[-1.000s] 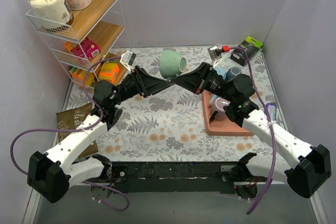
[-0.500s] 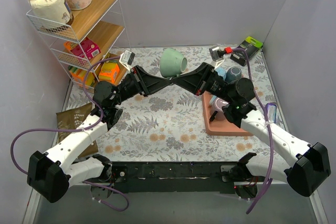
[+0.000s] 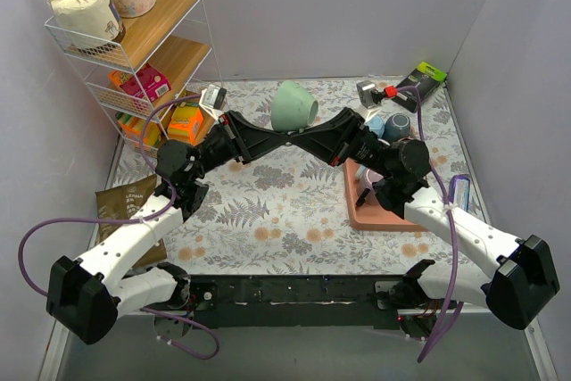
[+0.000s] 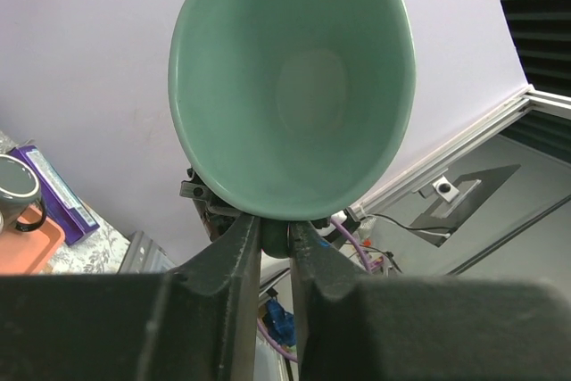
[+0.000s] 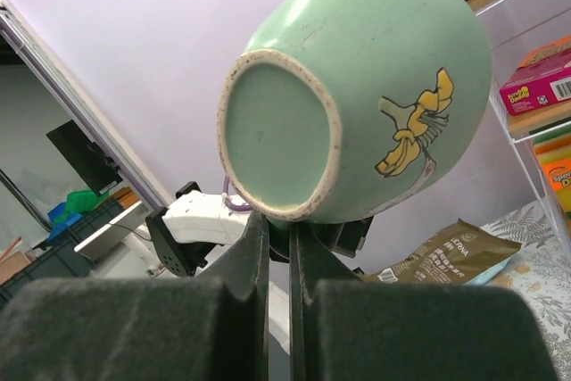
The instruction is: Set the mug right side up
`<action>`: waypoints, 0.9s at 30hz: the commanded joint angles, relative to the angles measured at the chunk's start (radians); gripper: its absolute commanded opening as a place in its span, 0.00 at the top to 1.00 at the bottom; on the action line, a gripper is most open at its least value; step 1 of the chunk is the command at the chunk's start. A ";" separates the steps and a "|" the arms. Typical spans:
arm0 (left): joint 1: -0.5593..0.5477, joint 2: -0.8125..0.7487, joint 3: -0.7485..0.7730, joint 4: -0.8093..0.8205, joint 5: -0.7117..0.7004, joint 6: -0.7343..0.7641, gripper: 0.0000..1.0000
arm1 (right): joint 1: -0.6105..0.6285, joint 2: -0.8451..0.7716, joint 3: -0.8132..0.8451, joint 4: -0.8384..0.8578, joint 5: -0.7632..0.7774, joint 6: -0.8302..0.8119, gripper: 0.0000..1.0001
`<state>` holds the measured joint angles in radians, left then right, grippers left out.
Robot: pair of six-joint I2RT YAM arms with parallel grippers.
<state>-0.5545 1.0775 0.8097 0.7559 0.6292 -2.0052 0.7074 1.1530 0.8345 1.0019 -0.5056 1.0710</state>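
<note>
A mint-green mug (image 3: 293, 105) with a yellow picture is held in the air over the back middle of the table, lying tilted on its side. My left gripper (image 3: 282, 136) and my right gripper (image 3: 303, 136) meet under it, and both are shut on its handle. In the left wrist view the mug's open mouth (image 4: 290, 86) faces the camera above the left gripper (image 4: 275, 240). In the right wrist view its base and painted side (image 5: 375, 86) show above the right gripper (image 5: 278, 240).
A white wire shelf (image 3: 134, 37) with paper rolls and packets stands at the back left. A pink tray (image 3: 384, 211) with other mugs lies at the right. A brown bag (image 3: 125, 198) lies at the left. A dark box (image 3: 426, 75) sits at the back right.
The mug has risen slightly and turned a little, with the right gripper still holding it, and the left gripper has just closed on it. The right arm has shifted slightly left.
</note>
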 commanded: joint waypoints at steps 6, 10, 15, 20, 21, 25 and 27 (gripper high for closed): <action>-0.007 -0.059 0.042 -0.081 -0.078 -0.086 1.00 | 0.029 -0.012 -0.014 -0.228 -0.005 -0.075 0.85; -0.008 -0.086 0.103 -0.298 -0.144 0.051 1.00 | 0.029 -0.062 -0.026 -0.360 0.090 -0.098 0.31; -0.007 -0.093 0.140 -0.512 -0.206 0.161 1.00 | 0.029 -0.101 -0.025 -0.538 0.212 -0.117 0.08; -0.007 -0.053 0.219 -0.731 -0.281 0.344 1.00 | 0.027 -0.119 0.014 -0.845 0.318 -0.137 0.03; -0.007 -0.048 0.233 -0.750 -0.304 0.379 1.00 | 0.027 -0.127 0.012 -0.883 0.360 -0.137 0.02; -0.008 -0.024 0.284 -0.877 -0.378 0.526 1.00 | 0.020 -0.162 0.003 -1.112 0.475 -0.115 0.02; -0.008 -0.007 0.298 -0.915 -0.410 0.581 1.00 | 0.009 -0.173 -0.006 -1.177 0.499 -0.102 0.02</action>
<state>-0.5640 1.0599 1.0405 -0.0658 0.3191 -1.5940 0.7319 1.0294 0.8257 0.0509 -0.1295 0.9657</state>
